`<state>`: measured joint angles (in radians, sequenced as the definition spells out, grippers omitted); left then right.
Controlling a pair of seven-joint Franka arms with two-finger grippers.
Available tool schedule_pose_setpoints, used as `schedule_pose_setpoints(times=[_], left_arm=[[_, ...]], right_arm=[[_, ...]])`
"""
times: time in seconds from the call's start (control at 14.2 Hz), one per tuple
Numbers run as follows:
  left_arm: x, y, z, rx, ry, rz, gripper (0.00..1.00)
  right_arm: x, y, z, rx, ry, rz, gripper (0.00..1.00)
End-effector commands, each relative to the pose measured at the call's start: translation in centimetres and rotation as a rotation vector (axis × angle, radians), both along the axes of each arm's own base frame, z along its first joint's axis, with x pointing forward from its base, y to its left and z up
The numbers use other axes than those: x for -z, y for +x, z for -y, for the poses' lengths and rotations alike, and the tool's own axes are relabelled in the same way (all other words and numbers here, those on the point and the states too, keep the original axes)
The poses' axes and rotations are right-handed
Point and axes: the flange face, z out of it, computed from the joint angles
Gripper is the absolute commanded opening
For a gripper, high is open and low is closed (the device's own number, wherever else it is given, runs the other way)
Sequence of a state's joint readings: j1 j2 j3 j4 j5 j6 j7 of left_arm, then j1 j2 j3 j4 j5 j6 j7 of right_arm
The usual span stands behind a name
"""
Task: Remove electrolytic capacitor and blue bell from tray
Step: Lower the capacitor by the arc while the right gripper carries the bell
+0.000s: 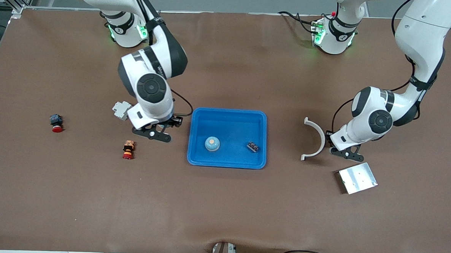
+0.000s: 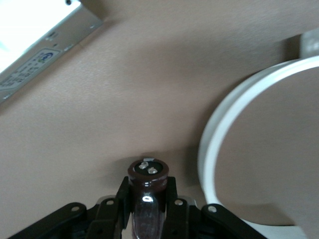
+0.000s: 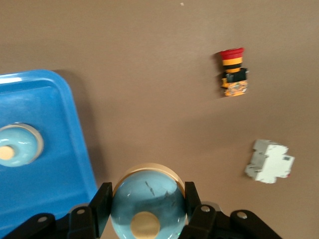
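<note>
Bell (image 3: 148, 201) in right hand (image 3: 147, 209)

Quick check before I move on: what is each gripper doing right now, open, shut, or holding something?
Left gripper: shut on the electrolytic capacitor, over the table beside the white curved piece.
Right gripper: shut on a blue bell, beside the tray.

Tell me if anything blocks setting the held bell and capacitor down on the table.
Nothing visible does. The right gripper holds the bell over bare table beside the tray. The left gripper holds the capacitor over bare table too, with the white arc close beside it.
</note>
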<state>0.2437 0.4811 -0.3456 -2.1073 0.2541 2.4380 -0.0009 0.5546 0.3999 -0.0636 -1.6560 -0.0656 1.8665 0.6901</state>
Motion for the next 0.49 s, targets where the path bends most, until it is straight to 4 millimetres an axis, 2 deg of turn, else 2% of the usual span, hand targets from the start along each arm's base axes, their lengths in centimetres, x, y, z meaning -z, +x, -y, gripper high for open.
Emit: schedule_pose_setpoints(times=[0.0,0.21,0.42], left_arm=[[0.0,0.6,-0.4,0.022,-0.010,0.012,0.11],[0.0,0.7,-0.3,0.022,-0.010,0.013,0.13],[-0.1,0.6,-0.1,0.016,-0.008,0.013,0.20]], right_arm=[[-2.0,-1.4,4.1,-0.050,0.027,-0.024,0.00],[-3.4,-2.6,8.7,-0.097,0.047,-0.042,0.00],[-5.2,-3.1,13.3,-0.147,0.074,-0.044,0.00]])
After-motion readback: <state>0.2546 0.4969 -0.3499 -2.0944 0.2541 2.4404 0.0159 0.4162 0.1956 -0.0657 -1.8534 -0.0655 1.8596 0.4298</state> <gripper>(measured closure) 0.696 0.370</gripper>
